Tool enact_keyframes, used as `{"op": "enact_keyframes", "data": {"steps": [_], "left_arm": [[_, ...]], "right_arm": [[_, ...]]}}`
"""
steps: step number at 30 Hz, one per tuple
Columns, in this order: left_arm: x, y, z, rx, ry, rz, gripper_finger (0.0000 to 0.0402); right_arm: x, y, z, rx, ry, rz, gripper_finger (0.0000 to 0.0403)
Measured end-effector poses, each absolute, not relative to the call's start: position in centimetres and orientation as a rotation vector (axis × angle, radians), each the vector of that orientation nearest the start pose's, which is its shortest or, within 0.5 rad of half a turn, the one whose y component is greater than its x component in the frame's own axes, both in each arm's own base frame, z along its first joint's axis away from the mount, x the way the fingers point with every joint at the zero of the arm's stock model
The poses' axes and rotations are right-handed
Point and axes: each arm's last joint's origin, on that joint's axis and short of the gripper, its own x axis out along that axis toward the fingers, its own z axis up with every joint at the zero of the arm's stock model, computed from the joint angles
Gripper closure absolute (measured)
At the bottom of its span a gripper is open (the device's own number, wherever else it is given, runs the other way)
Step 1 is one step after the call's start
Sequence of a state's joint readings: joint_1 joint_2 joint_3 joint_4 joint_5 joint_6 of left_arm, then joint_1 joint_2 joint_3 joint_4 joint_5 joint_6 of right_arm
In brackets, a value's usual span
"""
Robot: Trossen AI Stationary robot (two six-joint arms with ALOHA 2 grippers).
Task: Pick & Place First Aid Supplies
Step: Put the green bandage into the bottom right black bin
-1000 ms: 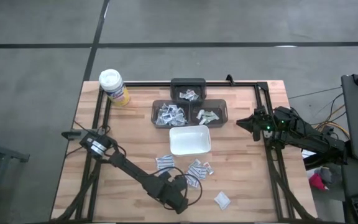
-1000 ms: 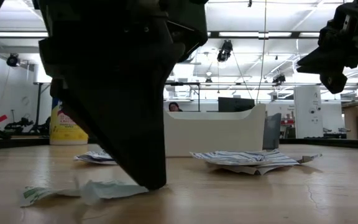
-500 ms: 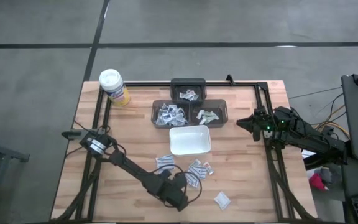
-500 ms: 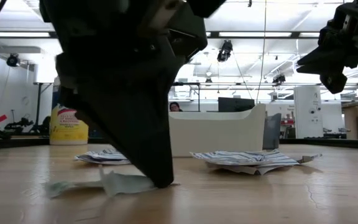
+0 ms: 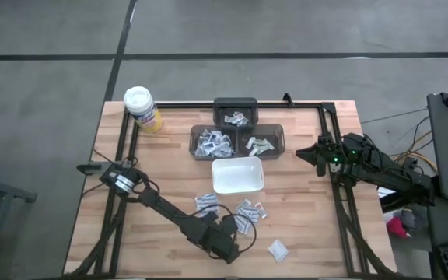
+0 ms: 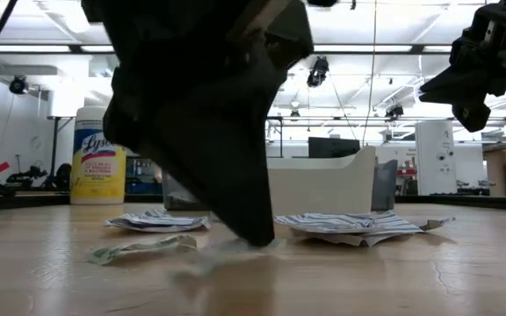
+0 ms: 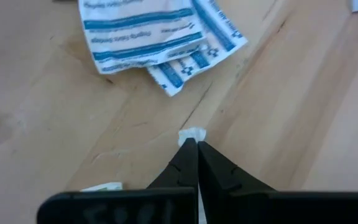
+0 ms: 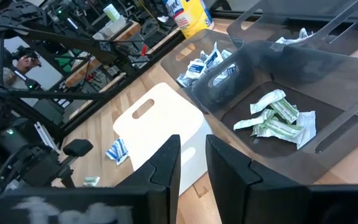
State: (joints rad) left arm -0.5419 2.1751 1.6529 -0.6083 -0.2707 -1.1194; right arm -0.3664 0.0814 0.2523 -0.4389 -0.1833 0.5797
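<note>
Since the earlier frames the left gripper (image 7: 192,147) has shifted across the near table toward the packet piles and pressed its jaws fully together, pinching a small white packet (image 7: 192,134) whose edge just shows beyond the tips; a greenish packet (image 6: 139,249) now lies free on the wood (image 5: 309,225) beside them. Two overlapped blue-striped packets (image 7: 154,38) lie just ahead of the jaws, their print too small to read, and the yellow canister (image 6: 98,167) reads "Lysol". Right gripper (image 8: 192,163), unmoved, hovers part open and empty near the grey bin (image 8: 328,134) of greenish packets.
</note>
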Motion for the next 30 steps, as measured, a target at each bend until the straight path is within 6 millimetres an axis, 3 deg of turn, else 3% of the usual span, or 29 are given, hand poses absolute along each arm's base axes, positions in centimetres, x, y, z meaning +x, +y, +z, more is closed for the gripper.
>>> {"op": "enact_keyframes", "data": {"steps": [9, 17, 23, 30], "left_arm": [[39.7, -23.1, 19.3, -0.575, 0.957, 0.279, 0.0401], [40.8, -22.8, 24.6, -0.471, 0.779, 0.181, 0.0401], [42.3, -20.8, 27.5, -0.369, 0.637, 0.214, 0.0401], [44.5, -16.6, 29.4, -0.257, 0.582, 0.236, 0.0401]], "right_arm": [[7.7, -2.4, 20.0, 0.647, 0.199, -0.253, 0.0315], [7.8, -2.2, 20.2, 0.660, 0.201, -0.187, 0.0322], [8.3, -1.9, 21.6, 0.626, 0.119, 0.039, 0.0338], [8.8, -2.0, 23.0, 0.525, -0.005, 0.086, 0.0338]]}}
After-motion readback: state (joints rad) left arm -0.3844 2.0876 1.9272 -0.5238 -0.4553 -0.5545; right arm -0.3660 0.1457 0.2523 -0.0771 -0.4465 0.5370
